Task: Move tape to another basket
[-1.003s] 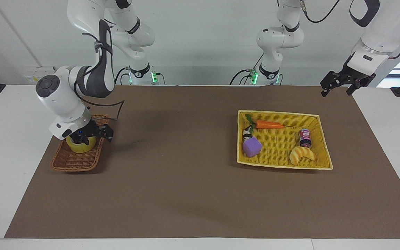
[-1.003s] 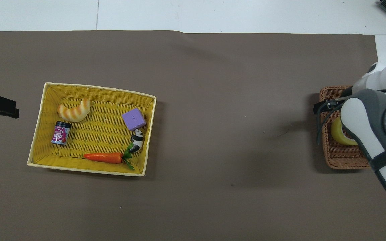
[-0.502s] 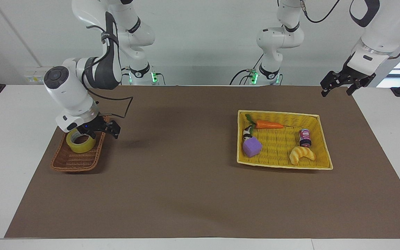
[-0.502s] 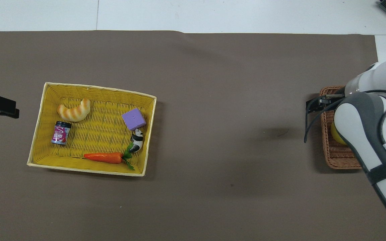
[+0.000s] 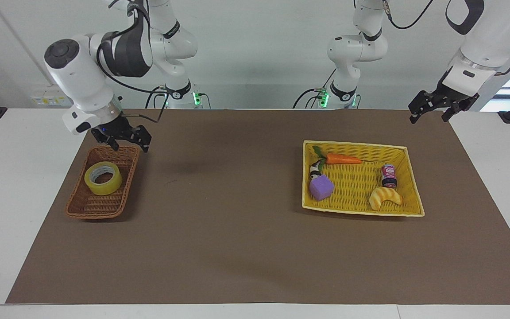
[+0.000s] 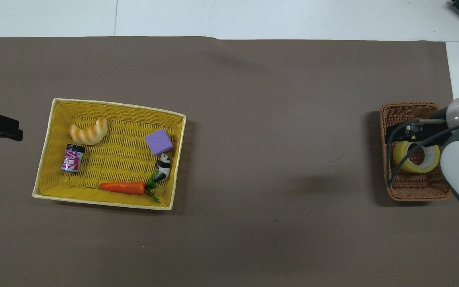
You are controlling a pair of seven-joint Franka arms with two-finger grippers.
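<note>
Yellow translucent packing tape (image 5: pixel 102 178) lies flat in the narrow dark-brown wicker basket (image 5: pixel 87 208), below the right hand (image 5: pixel 122 140), whose fingers are spread and hold nothing. The facing view shows that hand clear above the basket's rim; the overhead view shows it (image 6: pixel 407 130) overlapping the roll (image 6: pixel 416 158). The left hand (image 5: pixel 432 111) waits open over the brown mat's side edge. That brown mat (image 5: pixel 237 230) covers the white tabletop (image 5: pixel 11 177).
</note>
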